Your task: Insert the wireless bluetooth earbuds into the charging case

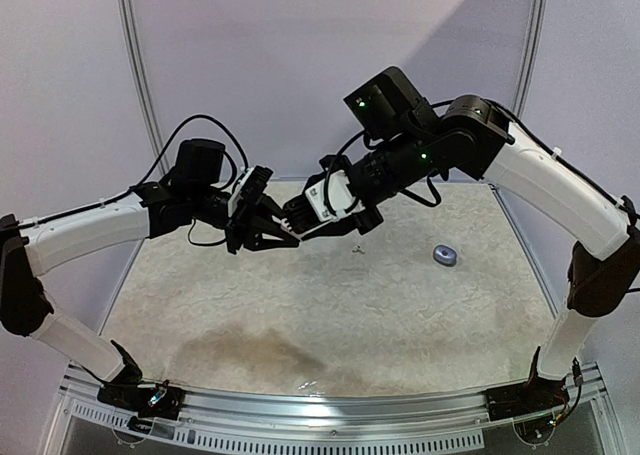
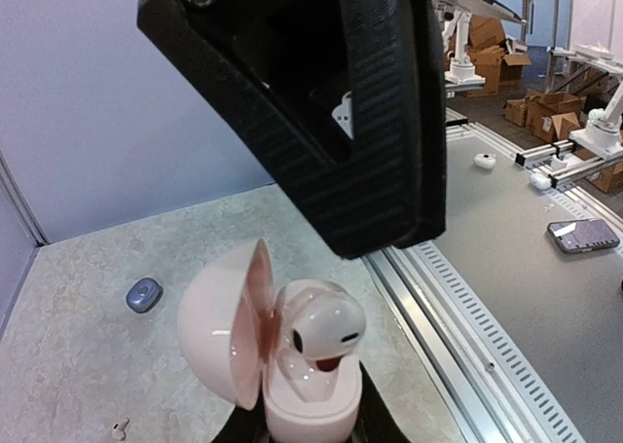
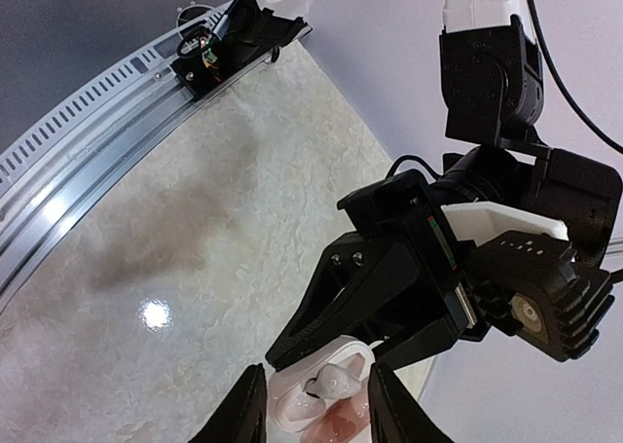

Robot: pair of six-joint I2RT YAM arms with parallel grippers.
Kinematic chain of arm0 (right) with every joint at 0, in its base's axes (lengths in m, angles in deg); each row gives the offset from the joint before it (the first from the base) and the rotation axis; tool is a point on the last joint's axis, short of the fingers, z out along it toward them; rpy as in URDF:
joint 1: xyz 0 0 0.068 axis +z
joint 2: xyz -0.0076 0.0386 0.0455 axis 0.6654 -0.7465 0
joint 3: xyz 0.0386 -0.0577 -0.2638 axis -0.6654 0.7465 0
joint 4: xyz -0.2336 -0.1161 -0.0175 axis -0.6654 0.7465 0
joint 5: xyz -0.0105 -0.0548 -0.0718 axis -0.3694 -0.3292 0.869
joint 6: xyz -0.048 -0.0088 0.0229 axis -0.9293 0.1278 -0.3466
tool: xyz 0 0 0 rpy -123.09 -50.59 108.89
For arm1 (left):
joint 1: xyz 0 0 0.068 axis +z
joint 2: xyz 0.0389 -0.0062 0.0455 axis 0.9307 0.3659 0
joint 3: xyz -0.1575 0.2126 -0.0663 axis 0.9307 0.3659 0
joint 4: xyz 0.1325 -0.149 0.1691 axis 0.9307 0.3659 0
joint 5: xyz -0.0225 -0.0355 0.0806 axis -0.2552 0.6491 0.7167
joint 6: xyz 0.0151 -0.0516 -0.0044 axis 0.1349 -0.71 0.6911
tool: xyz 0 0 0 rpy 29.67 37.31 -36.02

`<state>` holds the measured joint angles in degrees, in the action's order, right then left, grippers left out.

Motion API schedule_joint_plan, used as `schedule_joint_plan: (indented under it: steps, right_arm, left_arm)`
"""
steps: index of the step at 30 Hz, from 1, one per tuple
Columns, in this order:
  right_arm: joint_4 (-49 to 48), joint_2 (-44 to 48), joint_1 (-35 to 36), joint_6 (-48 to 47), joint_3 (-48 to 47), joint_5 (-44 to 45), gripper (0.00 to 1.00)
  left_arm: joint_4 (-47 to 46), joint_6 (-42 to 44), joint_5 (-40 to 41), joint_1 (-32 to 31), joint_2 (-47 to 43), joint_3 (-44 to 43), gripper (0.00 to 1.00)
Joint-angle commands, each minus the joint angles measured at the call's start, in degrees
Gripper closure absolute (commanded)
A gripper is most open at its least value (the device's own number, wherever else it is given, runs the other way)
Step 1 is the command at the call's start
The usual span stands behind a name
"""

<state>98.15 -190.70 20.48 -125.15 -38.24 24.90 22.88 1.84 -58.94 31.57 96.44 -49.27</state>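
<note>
reaching in from opposite sides, both arms meet in mid-air above the table (image 1: 300, 315), the left forearm nearly level, the right one slanted, and fingertips almost nose to nose. the left gripper (image 1: 280, 237) is clamped on the base of the charging case (image 2: 292, 396), holding it upright with its lid (image 2: 219, 321) swung open to one side. the right gripper (image 3: 314, 373) points at the case, its jaws a narrow way apart and holding nothing; the case's mouth lies just beyond its fingertips. one white earbud (image 2: 326, 328) rests in the case's well, clear of the right fingers. counted: one case, one seated earbud, one grey oval object (image 1: 445, 255) and one tiny pale item (image 1: 357, 247) on the table, too small to identify.
</note>
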Motion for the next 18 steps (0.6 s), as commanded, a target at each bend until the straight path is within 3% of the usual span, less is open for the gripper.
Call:
schedule_joint_plan:
  steps: [1, 13, 18]
  right_arm:
    - [1.08, -2.22, 0.32, -2.21, -2.36, -1.86, 0.62]
    - [4.85, -5.31, -0.08, -2.27, -3.67, -0.59, 0.66]
    - [3.54, -5.41, -0.51, -0.79, -2.80, -0.59, 0.73]
  left_arm:
    - [2.75, 2.82, 0.56, -0.55, 1.19, -1.34, 1.00]
    - [3.10, 4.59, 1.11, -0.65, 1.00, -1.36, 1.00]
    - [2.97, 4.47, 1.31, -0.65, 1.02, -1.27, 1.00]
